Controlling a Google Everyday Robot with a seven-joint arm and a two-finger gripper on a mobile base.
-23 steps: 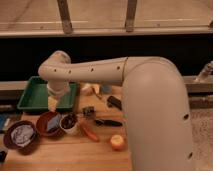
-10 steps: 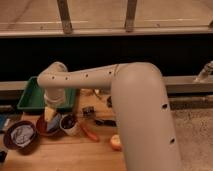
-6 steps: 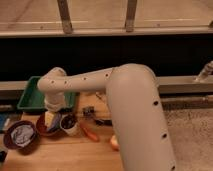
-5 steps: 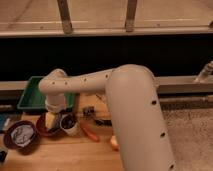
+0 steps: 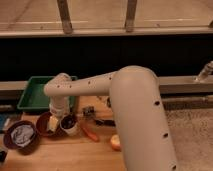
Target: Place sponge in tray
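Nearest the camera, on the pale wooden tabletop (image 5: 75, 157), a round yellow-orange fruit (image 5: 116, 142) lies well to the right of the pincer and nearer than it. Left of the pincer and also nearer, a round dark bowl (image 5: 34, 144) holds a whitish-grey wad of crumpled paper (image 5: 21, 134). A slim orange carrot-shaped piece (image 5: 90, 133) lies on the wood to the pincer's right, a little nearer than it.

Just below the pincer and slightly left sits a round reddish-brown bowl (image 5: 42, 121) with a pale yellowish finger of the pincer over it. Touching or just beside that bowl, below the pincer and to its right, stands a small whitish cup with a dark inside (image 5: 69, 125).

The pincer (image 5: 59, 114) hangs at the end of the thick white robot arm (image 5: 135, 100), pointing down over the spot where bowl and cup meet. The wrist hides most of it, so I cannot tell whether it is spread, pressed together or pinching anything. The small blue-grey sponge I cannot make out anywhere.

Right of the pincer, at about its depth, lies a small dark object (image 5: 90, 112), too blurred to name.

Beyond the pincer and to its left rests the large rectangular green plastic tray (image 5: 31, 95), its right end hidden behind the arm. Farther still run a grey ledge (image 5: 182, 82) and two upright grey bars (image 5: 64, 15).
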